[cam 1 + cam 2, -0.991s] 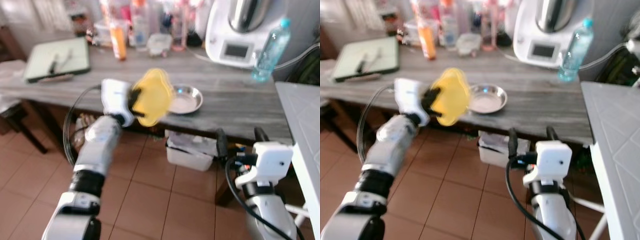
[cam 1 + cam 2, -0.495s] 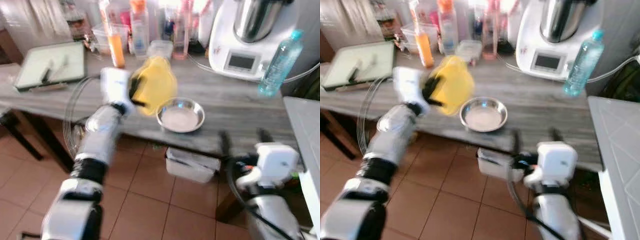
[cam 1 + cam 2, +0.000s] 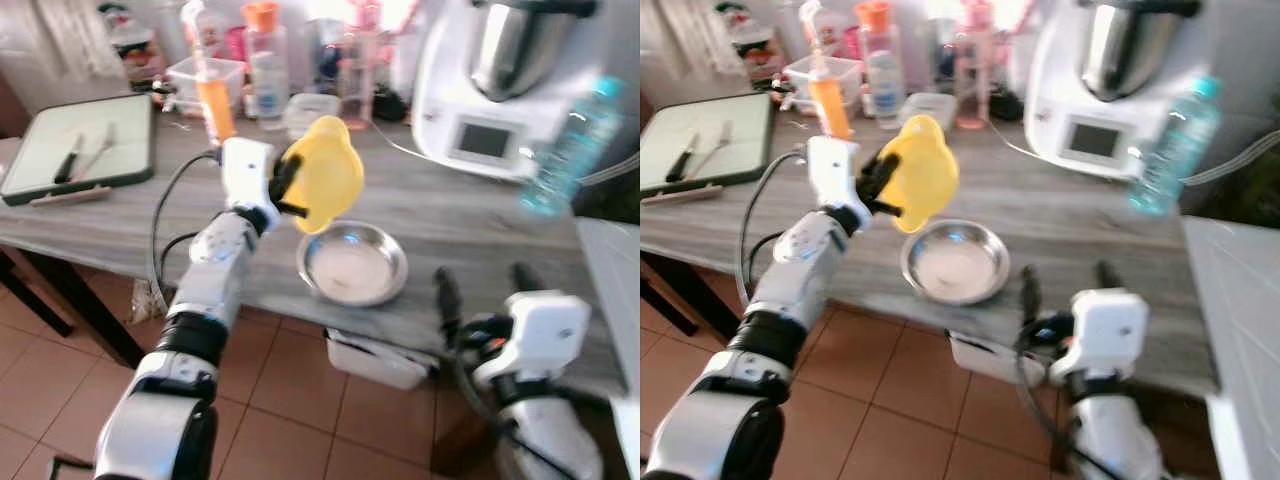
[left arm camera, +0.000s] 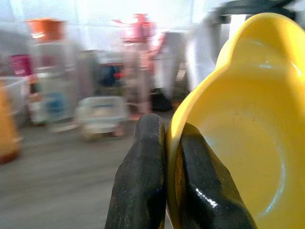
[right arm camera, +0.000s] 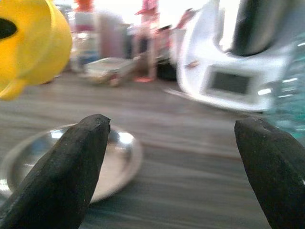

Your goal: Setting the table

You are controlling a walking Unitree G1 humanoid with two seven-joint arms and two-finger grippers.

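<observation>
Left gripper [image 3: 285, 192] pinches the yellow bowl [image 3: 325, 172] by its rim only, bowl tilted in the air over the worktop [image 3: 470, 215], just above the steel dish [image 3: 352, 265]. Risk: thin edge grip may slip or twist, dropping it onto the dish. Right gripper [image 3: 480, 285] spread, empty. No legible labels; too blurred.

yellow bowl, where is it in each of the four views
Left eye view: yellow bowl above centre, held up by the left pincer over the wooden table.
Right eye view: upper centre-left, above the steel dish.
Left wrist view: right half, rim pinched between the fingers.
Right wrist view: top left corner.
Shared landmark: the steel dish beneath it.
</observation>
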